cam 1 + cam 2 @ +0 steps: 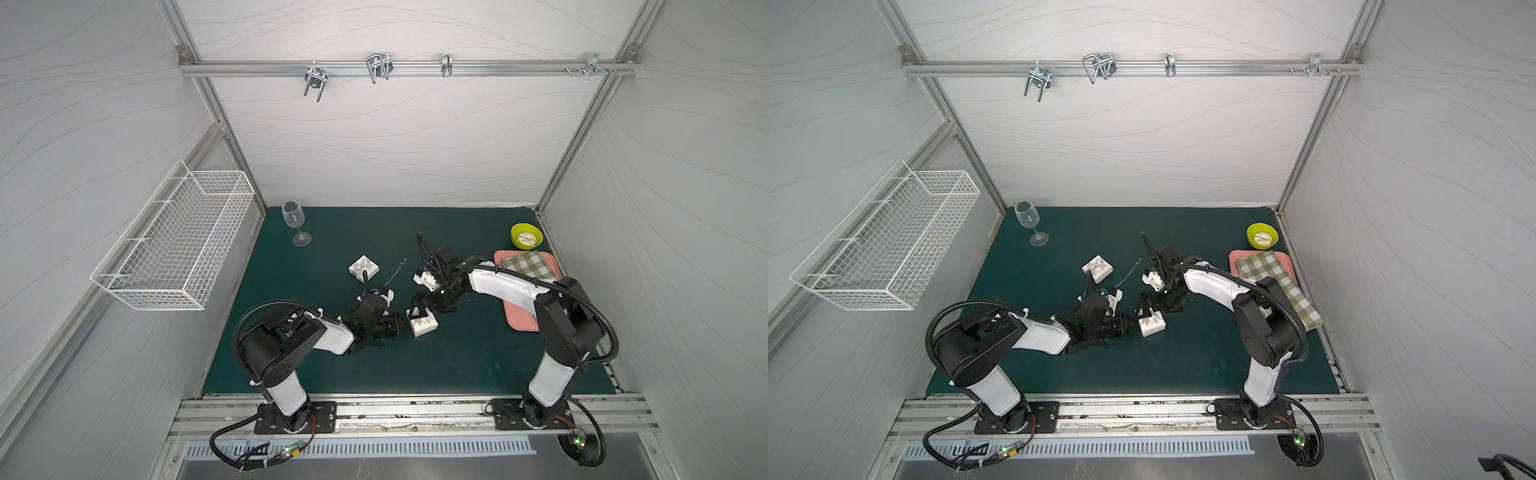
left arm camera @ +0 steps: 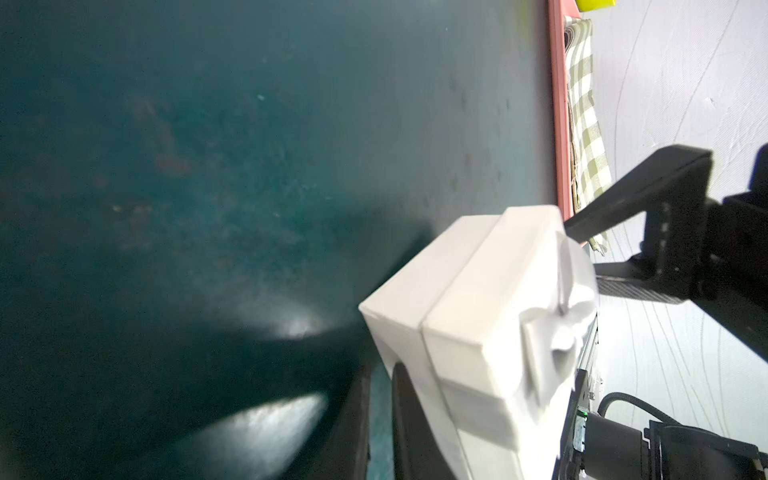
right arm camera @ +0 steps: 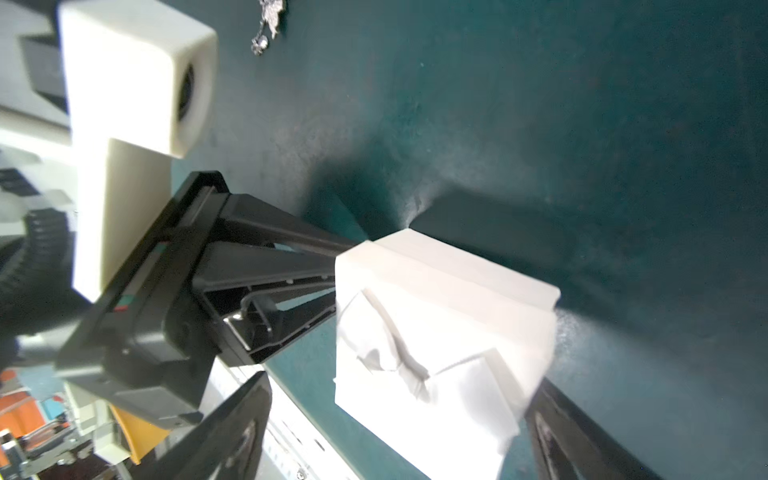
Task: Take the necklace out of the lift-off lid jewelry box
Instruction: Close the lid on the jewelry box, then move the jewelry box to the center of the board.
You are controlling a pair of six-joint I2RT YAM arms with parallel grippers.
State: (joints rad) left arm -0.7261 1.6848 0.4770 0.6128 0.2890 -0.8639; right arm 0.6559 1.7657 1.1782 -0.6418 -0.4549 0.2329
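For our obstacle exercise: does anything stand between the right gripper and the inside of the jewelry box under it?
Yes: the lid sits on the jewelry box, closing it. The right gripper has its open jaws astride that lid.

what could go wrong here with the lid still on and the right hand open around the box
1. The jewelry box lid and base meet at a thin seam; if the right hand closes low, it may clamp both.
2. The left hand, shut, seems only pressed against the base, so it could slide or tip.
3. The loose necklace nearby could get swept.
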